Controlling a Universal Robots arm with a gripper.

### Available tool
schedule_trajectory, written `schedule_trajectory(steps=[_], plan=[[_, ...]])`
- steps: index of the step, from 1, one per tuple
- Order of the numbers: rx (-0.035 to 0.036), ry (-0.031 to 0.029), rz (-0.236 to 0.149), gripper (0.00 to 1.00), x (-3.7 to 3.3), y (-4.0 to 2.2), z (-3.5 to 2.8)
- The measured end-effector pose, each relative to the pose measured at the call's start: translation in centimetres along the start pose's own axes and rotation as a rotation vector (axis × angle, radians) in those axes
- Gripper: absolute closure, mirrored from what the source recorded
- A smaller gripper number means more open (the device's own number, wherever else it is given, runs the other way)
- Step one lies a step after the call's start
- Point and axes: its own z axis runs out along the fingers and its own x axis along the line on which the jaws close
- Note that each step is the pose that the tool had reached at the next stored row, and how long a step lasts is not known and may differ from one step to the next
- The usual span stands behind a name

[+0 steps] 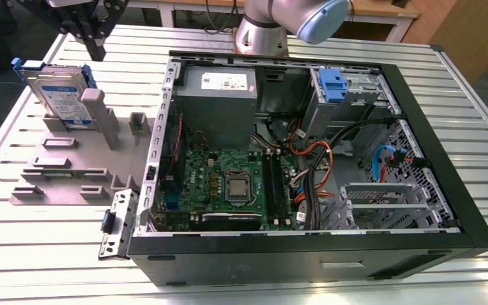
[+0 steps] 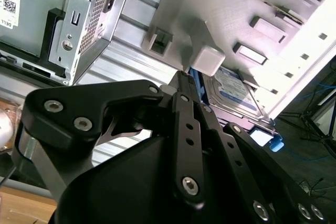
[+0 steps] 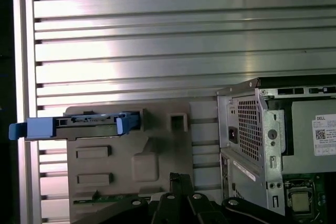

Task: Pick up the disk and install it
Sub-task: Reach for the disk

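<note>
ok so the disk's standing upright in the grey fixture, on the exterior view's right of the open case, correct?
Not quite. The disk does stand upright in the grey fixture, but that is on the exterior view's left of the open case, not its right. The exterior view shows it.

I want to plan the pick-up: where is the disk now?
The disk stands on edge in the grey holder, at the exterior view's left of the open computer case.

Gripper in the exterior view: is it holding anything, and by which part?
Nothing. The gripper hangs clear of the disk, which stands in its grey holder.
</note>
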Motion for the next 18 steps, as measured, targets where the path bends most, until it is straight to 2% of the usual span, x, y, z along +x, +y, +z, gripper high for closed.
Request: schedule_trajectory(steps=[5,11,15,18], plan=[[0.0000,0.0000,0.000,0.89,0.35,0.13,0.04],[-0.0001,0.0006,0.000,0.89,1.46,1.03,0.16],[0.0006,0.0083,0.000,0.89,2.25,1.41,0.26],[0.0008,0.0111,0.001,0.89,2.60,1.70,0.38]])
